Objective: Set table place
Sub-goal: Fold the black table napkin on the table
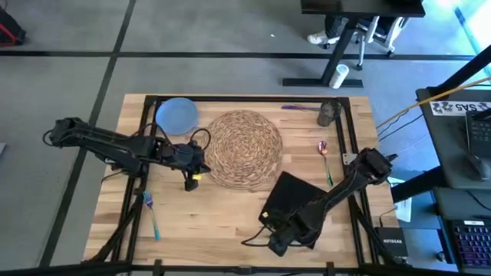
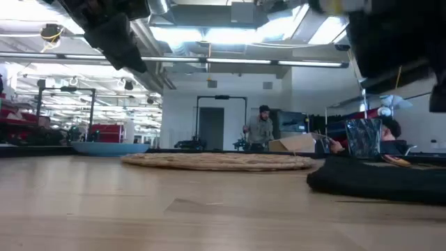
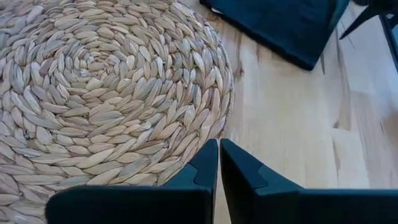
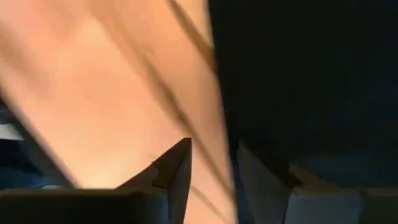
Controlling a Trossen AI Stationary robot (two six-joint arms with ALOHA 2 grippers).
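The round woven placemat [image 1: 244,148] lies mid-table, with the pale blue plate [image 1: 177,115] flat on the wood at its far left. The black napkin [image 1: 291,195] lies flat, near right of the placemat. My left gripper [image 3: 219,149] is shut and hangs above the placemat's near-left rim [image 3: 186,155]; in the low view it [image 2: 129,52] is well clear of the table. My right gripper [image 4: 214,149] stands with its fingers a little apart over the napkin's near-left edge [image 4: 224,93], raised above it. A teal fork [image 1: 151,215] lies near left.
A spoon with a colourful handle [image 1: 325,157] lies right of the placemat. A grey cup [image 1: 328,113] and a purple piece of cutlery [image 1: 295,108] sit at the far right. A thin black frame [image 1: 142,153] runs over the table. A person [image 2: 262,129] stands far behind.
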